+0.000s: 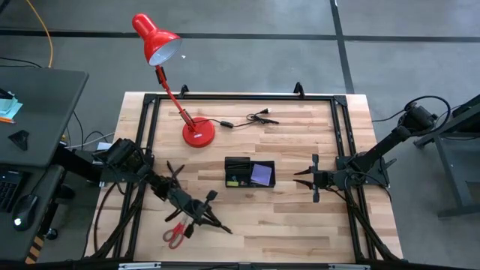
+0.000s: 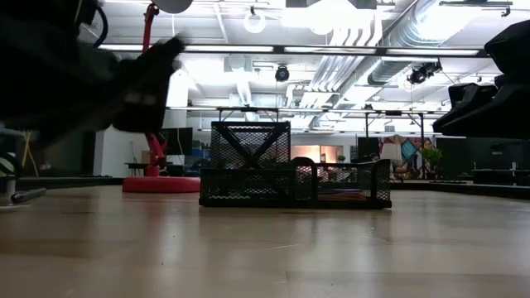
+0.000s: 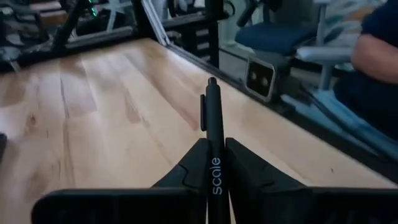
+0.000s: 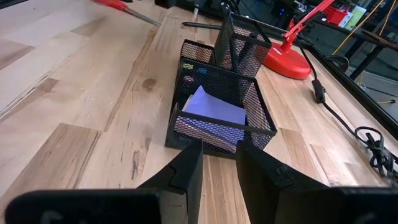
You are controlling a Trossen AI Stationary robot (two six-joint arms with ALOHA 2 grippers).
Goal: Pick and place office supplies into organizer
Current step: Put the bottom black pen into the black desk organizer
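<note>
Right in front of my left wrist camera, my two dark fingers [image 3: 193,171] press on a thin black pen [image 3: 213,143]. My left gripper [image 1: 212,219] is closed on that pen, and its far end sticks out past my fingertips over the wooden bench [image 1: 300,225]. It has the word "scale" on its side. My left arm reaches low across the near left part of the bench, bent at the elbow, with the gripper pointing toward the front edge.

Just beside my left gripper, on the side toward my arm's base, the red-handled scissors [image 1: 175,235] lie flat on the bench.

Farther off, toward the middle of the bench, sits the black mesh organizer [image 1: 250,172]. A purple sticky-note pad [image 4: 214,107] lies in one of its low parts. A taller mesh part stands at the end away from my right gripper.

My right gripper [image 1: 313,179] hangs near the organizer, pointing at it. Its fingers [image 4: 186,168] are a little apart and hold nothing. My right arm stretches straight in from the right side.

Behind the organizer stands a red desk lamp [image 1: 171,79], and a black cable [image 1: 251,118] lies near its base.
</note>
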